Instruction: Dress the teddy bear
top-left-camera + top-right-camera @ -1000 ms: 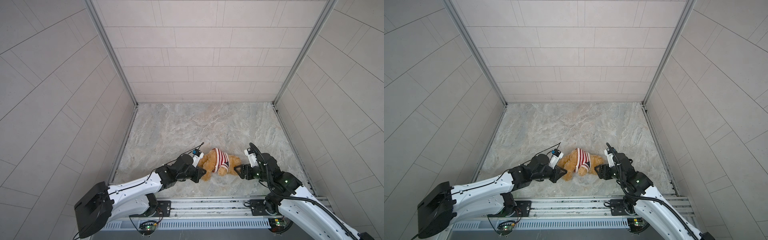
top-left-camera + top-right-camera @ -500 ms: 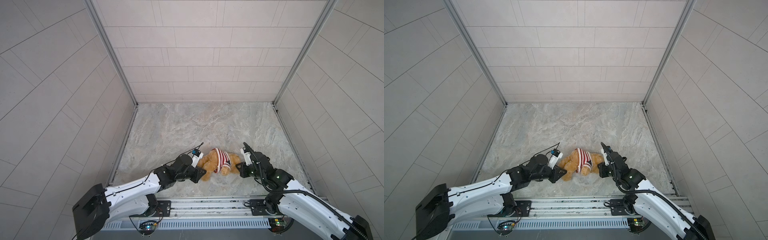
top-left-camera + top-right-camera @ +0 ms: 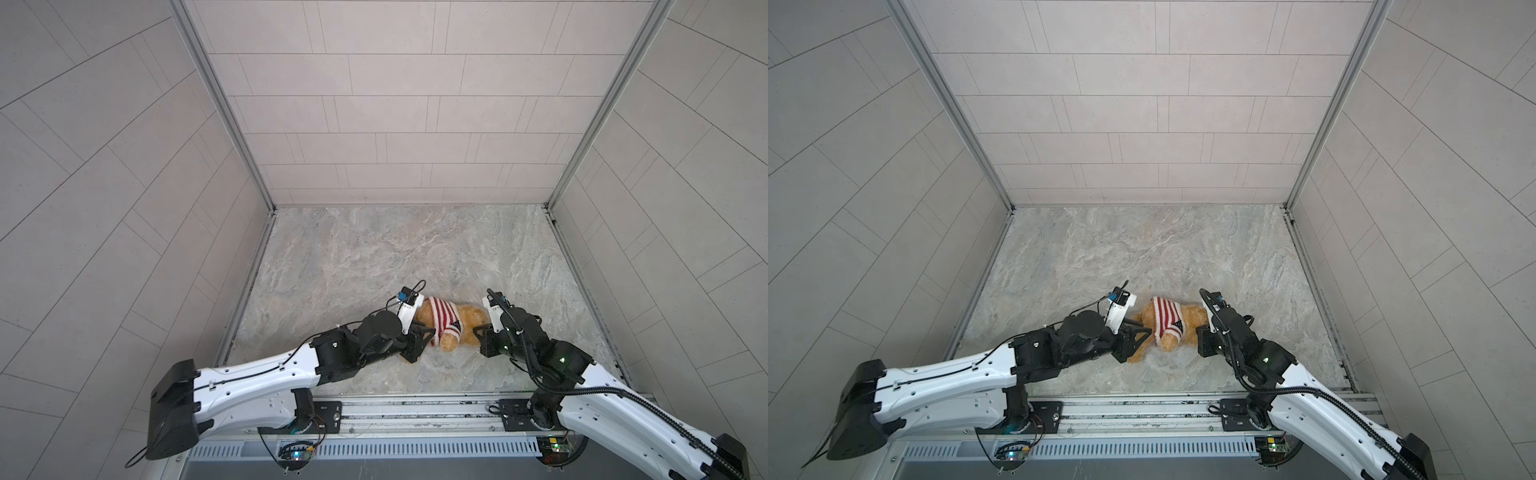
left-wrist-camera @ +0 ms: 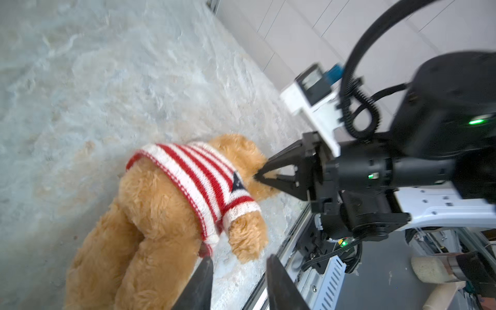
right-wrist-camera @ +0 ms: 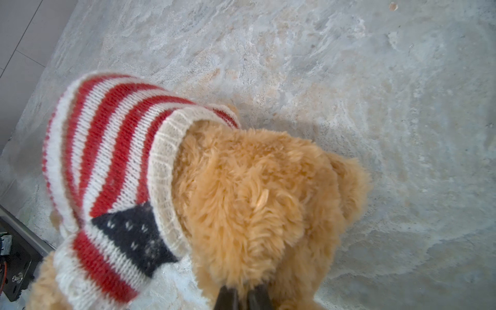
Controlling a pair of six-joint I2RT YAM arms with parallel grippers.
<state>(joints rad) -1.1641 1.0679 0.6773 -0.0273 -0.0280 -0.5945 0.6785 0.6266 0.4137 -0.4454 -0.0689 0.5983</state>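
Observation:
The teddy bear (image 3: 469, 320) (image 3: 1188, 319) lies on the marble floor with a red-and-white striped sweater (image 3: 442, 318) (image 3: 1165, 315) pulled over its body and one arm. Its head points right and its legs point left. My right gripper (image 5: 241, 291) (image 3: 478, 332) is shut on the fur of the bear's head (image 5: 255, 193); the left wrist view shows its tips (image 4: 257, 175) pinched together there. My left gripper (image 4: 239, 261) (image 3: 419, 337) stands open beside the bear's leg (image 4: 150, 257), with only floor between its fingers.
The metal rail (image 3: 415, 409) runs along the floor's front edge just behind both arms. Tiled walls (image 3: 395, 124) close in the floor on three sides. Bare marble floor (image 3: 395, 249) stretches behind the bear.
My left gripper has let go and opened by the bear's legs. My right gripper has moved in and shut on the bear's head. The bear has shifted slightly.

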